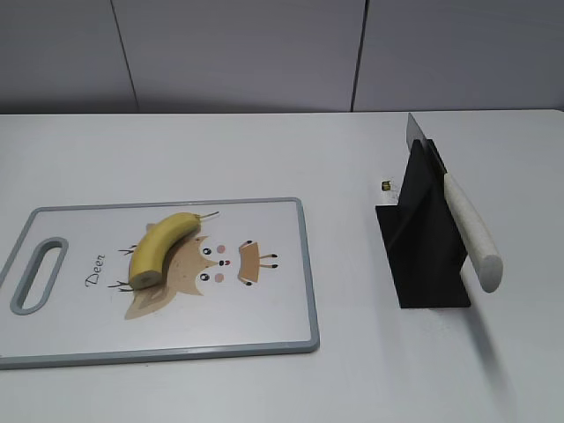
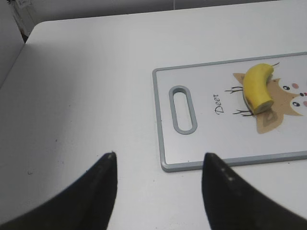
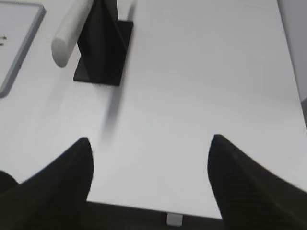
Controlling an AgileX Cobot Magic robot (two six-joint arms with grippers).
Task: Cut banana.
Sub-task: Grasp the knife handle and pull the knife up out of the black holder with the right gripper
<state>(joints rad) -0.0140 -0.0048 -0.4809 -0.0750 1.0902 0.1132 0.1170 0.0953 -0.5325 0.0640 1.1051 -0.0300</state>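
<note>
A short curved yellow banana (image 1: 160,248) lies on a white cutting board (image 1: 282,291) with a grey rim and a deer print; its blunt cut end points to the front. It also shows in the left wrist view (image 2: 257,86) on the board (image 2: 192,143). A knife with a pale handle (image 1: 471,229) rests in a black stand (image 1: 423,247), also seen in the right wrist view (image 3: 72,28). My left gripper (image 2: 158,157) is open and empty over bare table left of the board. My right gripper (image 3: 149,139) is open and empty near the table's front edge. No slice shows.
The white table's front edge (image 3: 192,213) lies just under my right gripper. A small dark object (image 1: 386,185) sits behind the stand. A grey wall stands behind the table.
</note>
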